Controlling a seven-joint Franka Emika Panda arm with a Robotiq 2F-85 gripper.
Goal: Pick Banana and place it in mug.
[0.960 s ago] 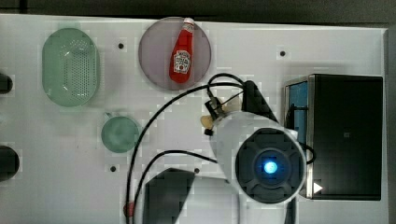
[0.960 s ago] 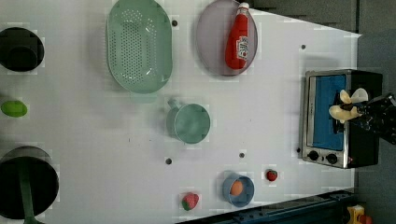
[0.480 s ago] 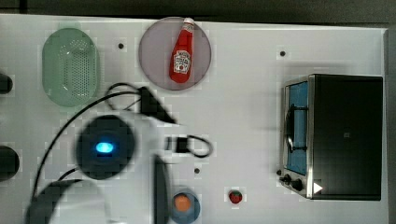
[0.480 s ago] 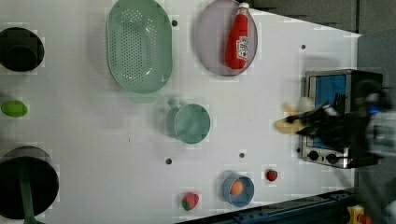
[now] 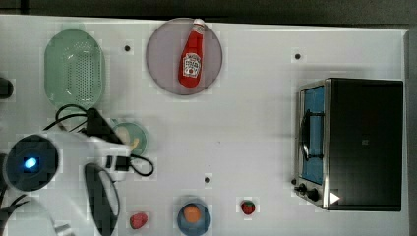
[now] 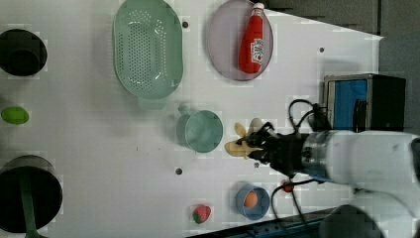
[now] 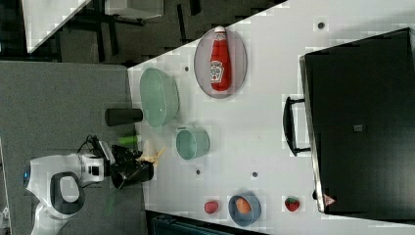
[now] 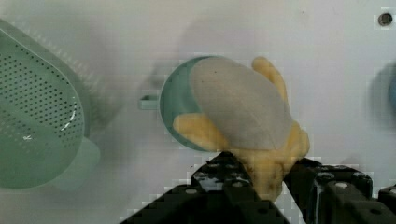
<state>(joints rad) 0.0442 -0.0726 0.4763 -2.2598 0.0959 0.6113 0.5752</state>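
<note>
My gripper (image 8: 266, 184) is shut on the banana (image 8: 247, 121), a pale-yellow peeled piece with its peel flaps spread. In the wrist view the banana hangs above the table, over the right part of the round pale-green mug (image 8: 173, 105). In the top view the banana (image 5: 134, 144) shows inside the outline of the mug (image 5: 141, 132), beside my white arm. In the left view the gripper (image 6: 255, 145) and banana (image 6: 240, 145) appear just off the left view's right side of the mug (image 6: 200, 130), which stands upright.
A green perforated basket (image 5: 74, 66) lies close beyond the mug. A ketchup bottle (image 5: 192, 61) rests on a grey plate (image 5: 160, 59). A toaster oven (image 5: 361, 142) stands at the top view's right. A blue bowl (image 5: 193, 219) holding an orange ball and a strawberry (image 5: 248, 207) sit near the front edge.
My arm has carried the banana from beside the toaster oven across the table to the mug. The grip on the banana has held throughout.
</note>
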